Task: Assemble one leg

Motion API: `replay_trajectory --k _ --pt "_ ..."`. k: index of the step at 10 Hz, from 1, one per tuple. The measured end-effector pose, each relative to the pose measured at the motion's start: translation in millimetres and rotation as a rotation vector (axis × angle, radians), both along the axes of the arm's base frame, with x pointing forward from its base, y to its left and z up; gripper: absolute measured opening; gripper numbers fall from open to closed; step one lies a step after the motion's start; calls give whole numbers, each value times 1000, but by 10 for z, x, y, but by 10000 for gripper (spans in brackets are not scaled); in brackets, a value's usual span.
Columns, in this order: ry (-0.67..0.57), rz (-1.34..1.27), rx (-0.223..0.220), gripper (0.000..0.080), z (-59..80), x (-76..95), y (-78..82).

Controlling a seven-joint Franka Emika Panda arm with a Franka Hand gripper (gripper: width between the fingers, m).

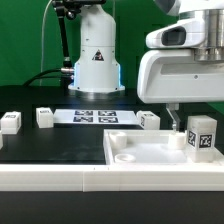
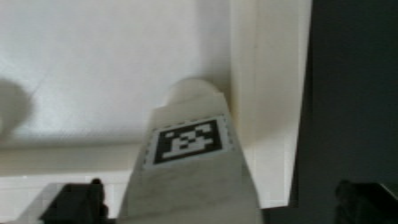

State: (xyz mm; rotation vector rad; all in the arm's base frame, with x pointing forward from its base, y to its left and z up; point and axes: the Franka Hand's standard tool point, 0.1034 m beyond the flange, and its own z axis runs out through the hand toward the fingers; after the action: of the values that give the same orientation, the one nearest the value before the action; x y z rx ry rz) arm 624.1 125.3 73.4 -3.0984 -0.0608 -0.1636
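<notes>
A white leg (image 1: 203, 133) with black-and-white tags stands upright at the near corner of the large white plate (image 1: 140, 152), on the exterior view's right. My gripper (image 1: 188, 122) hangs over it from above, one thin finger (image 1: 171, 119) showing just beside the leg. In the wrist view the leg (image 2: 192, 150) runs away from the camera between the two dark fingertips (image 2: 75, 202), with a gap on each side, so the jaws stand open around it. The plate's white floor (image 2: 89, 60) and its rim lie beneath.
More tagged legs lie on the dark table: some at the exterior view's left (image 1: 11, 121) (image 1: 44, 117) and one behind the plate (image 1: 148, 120). The marker board (image 1: 95, 117) lies in front of the robot base (image 1: 95, 60).
</notes>
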Motion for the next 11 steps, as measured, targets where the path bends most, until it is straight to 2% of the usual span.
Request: replay_trajectory --k 2,3,4,5,6,9,11 --pt "-2 8 -2 649 -8 -5 -7" --pt "-2 7 -2 554 -8 -5 -7" --pt "-2 7 -2 554 -8 -5 -7" --pt "-2 7 -2 368 -9 -5 -11" --pt "-2 -6 -3 293 -9 -1 -38" --pt "-4 -96 6 293 -25 1 -41" --pt "-16 -373 30 293 -23 -14 -48"
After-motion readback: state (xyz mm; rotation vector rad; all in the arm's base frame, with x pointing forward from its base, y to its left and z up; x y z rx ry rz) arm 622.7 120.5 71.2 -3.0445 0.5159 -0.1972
